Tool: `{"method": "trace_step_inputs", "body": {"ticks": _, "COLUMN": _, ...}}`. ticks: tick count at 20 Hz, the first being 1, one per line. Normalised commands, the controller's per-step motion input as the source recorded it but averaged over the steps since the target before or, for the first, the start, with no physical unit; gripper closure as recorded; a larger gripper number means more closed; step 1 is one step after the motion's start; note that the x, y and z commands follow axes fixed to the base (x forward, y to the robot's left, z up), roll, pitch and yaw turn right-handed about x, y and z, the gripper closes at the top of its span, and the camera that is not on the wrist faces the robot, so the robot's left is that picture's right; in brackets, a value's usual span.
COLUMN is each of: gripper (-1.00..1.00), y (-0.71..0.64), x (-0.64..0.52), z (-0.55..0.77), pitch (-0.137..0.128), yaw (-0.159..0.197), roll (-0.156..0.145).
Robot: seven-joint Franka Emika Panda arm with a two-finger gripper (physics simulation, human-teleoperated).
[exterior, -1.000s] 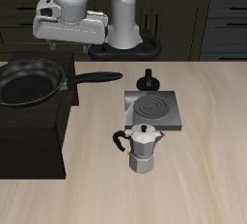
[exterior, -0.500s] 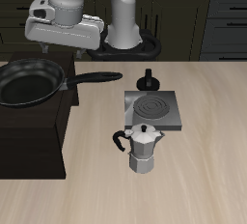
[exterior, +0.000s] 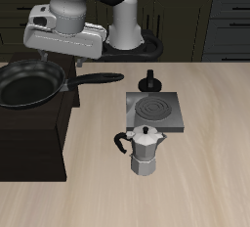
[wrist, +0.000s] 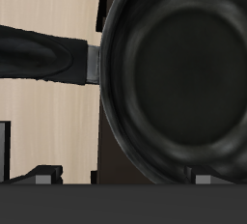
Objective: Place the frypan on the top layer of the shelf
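The light wooden surface (exterior: pixel 195 162) carries everything. At its 9 o'clock side in the exterior view stands the shelf (exterior: pixel 34 138), a boxy blackish-brown unit with a flat dark top board. The frypan (exterior: pixel 29 81) sits flat on that top layer, its glossy black bowl on the board and its long handle (exterior: pixel 98 77) reaching out past the shelf edge toward 3 o'clock, over the wood. The wrist view looks straight down on the pan (wrist: pixel 178 83), with the handle (wrist: pixel 43 56) crossing the pale surface beside it. The arm's fingers (exterior: pixel 66 59) hang above the pan's rim, apart from it; whether they are spread or pressed together cannot be told. Near the centre lie a square grey burner plate (exterior: pixel 153 109), at its 6 o'clock a moka pot (exterior: pixel 145 151), and at its 12 o'clock a small black knob (exterior: pixel 149 79).
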Motion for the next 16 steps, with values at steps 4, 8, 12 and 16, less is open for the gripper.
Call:
{"method": "trace_step_inputs", "body": {"ticks": 4, "gripper": -1.00, "y": 0.10, "x": 0.22, "z": -0.11, "pitch": 0.012, "yaw": 0.025, "roll": -0.011}}
{"method": "trace_step_inputs", "body": {"ticks": 8, "gripper": -1.00, "y": 0.05, "x": 0.09, "z": -0.09, "pitch": 0.000, "yaw": 0.015, "roll": 0.004}}
{"method": "trace_step_inputs", "body": {"ticks": 12, "gripper": -1.00, "y": 0.00, "x": 0.12, "z": -0.24, "pitch": 0.013, "yaw": 0.022, "roll": -0.010}}
{"method": "trace_step_inputs", "body": {"ticks": 16, "gripper": -1.00, "y": -0.08, "x": 0.12, "z": -0.37, "pitch": 0.033, "yaw": -0.013, "roll": -0.010}}
